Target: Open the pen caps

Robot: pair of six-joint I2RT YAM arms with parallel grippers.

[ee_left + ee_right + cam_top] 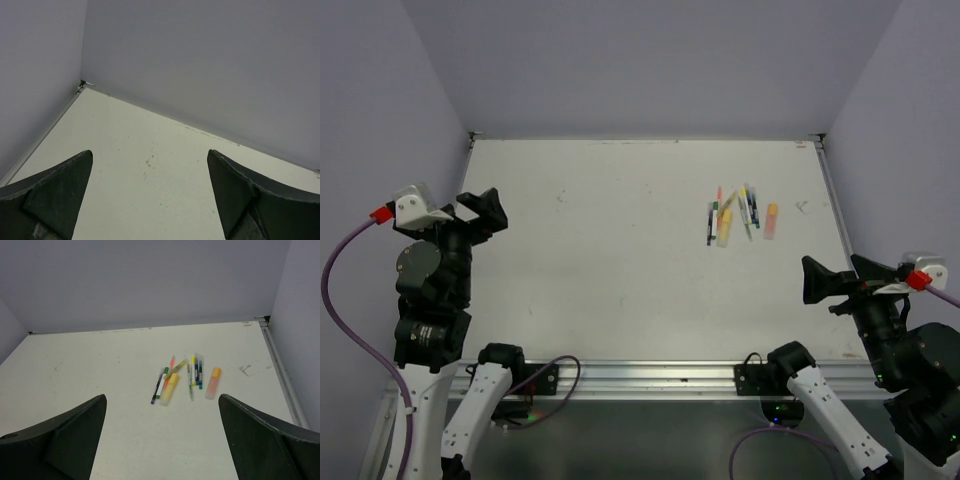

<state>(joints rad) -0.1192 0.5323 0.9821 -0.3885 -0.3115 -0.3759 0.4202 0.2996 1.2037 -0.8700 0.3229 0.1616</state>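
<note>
Several pens lie in a loose bunch on the white table, right of centre toward the back. In the right wrist view the pens show their caps on: a yellow highlighter with a yellow cap, an orange highlighter with an orange cap, and thin pens between them. My right gripper is open and empty, well short of the pens, as its own view shows. My left gripper is open and empty at the far left, over bare table.
Grey walls close the table at the back and both sides. A raised rail runs along the right edge, and a metal rail holds the arm bases at the front. A small dark scuff marks the table right of the pens.
</note>
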